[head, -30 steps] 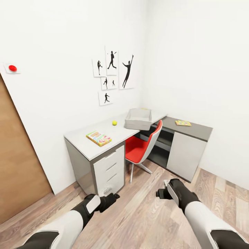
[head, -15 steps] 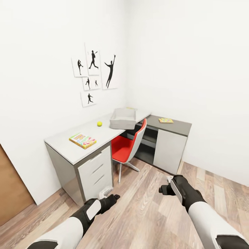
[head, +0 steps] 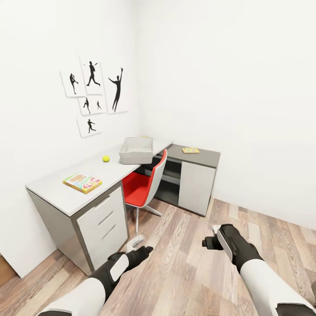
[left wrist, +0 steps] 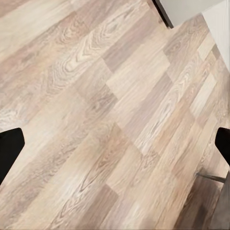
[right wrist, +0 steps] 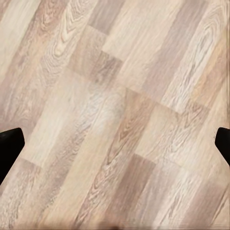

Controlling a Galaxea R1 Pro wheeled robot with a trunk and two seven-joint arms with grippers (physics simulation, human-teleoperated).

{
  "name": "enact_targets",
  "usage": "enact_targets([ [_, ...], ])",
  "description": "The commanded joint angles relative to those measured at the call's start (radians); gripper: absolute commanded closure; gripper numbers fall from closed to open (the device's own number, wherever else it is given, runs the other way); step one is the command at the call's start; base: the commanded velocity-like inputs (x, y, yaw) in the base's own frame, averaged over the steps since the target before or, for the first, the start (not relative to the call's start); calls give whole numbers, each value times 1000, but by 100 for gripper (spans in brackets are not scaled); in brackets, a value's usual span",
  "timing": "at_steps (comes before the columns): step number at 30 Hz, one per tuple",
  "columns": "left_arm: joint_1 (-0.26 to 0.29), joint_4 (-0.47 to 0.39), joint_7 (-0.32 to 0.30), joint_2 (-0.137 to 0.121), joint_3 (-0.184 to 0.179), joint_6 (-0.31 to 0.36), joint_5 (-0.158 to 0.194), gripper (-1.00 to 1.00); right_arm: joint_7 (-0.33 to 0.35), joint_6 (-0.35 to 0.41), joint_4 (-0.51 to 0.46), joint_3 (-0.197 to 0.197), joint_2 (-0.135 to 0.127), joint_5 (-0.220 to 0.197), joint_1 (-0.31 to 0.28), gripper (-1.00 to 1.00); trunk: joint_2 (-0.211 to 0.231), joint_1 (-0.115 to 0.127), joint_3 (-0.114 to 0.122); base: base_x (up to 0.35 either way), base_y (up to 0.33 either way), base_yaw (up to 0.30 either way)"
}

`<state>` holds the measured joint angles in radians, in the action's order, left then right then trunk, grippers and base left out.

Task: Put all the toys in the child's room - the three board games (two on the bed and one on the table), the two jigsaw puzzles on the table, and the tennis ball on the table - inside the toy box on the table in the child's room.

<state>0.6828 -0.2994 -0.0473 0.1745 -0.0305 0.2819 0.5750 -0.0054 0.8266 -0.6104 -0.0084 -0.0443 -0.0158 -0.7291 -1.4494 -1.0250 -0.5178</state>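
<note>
In the head view a yellow-and-red board game point(head: 82, 182) lies flat on the pale table point(head: 57, 193) near its front end. Further along the top sits the tennis ball point(head: 105, 158), and past it stands the light grey toy box point(head: 137, 150). A jigsaw puzzle point(head: 190, 150) lies on the dark grey side cabinet point(head: 198, 175) in the corner. The bed is out of view. My left gripper point(head: 142, 251) point(left wrist: 115, 143) and right gripper point(head: 210, 241) point(right wrist: 115, 143) hang low over the wood floor, well short of the table. Both are open and hold nothing.
A red chair point(head: 142, 186) is tucked under the table between the white drawers point(head: 103, 221) and the side cabinet. Silhouette posters point(head: 94, 94) hang on the left wall. Bare wood-plank floor point(head: 184, 272) stretches from my grippers to the furniture.
The camera has swung right, so the whole scene has slid left and the wooden door has almost left the picture. Both arms keep nearly the same pose, grippers still open.
</note>
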Motion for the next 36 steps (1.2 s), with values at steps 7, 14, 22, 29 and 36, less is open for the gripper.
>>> enact_targets([
  [7, -95, -215, 14, 0, -49, 33, 5, -100, 2, 0, -5, -1, 1, -2, 19, -100, -1, 0, -6, 0, 0, -256],
  [14, -218, -503, 152, -7, -120, 113, 9, -100, 3, -2, -15, 0, 3, -3, 29, -100, -1, 0, -13, 0, 0, -235],
  [22, -252, -587, 268, -8, -139, 138, 11, -100, 4, -3, -39, 0, 6, -3, 44, -100, -1, 0, -20, 0, 0, -244],
  [29, -262, -610, 303, -9, -147, 147, 11, -100, 4, -3, -66, 0, 7, -3, 57, -100, -1, 0, -26, 0, 0, -249],
  [36, -267, -617, 318, -10, -191, 154, 11, -100, 4, -3, -90, 0, 5, -3, 67, -100, -1, 0, -32, 0, 0, -251],
])
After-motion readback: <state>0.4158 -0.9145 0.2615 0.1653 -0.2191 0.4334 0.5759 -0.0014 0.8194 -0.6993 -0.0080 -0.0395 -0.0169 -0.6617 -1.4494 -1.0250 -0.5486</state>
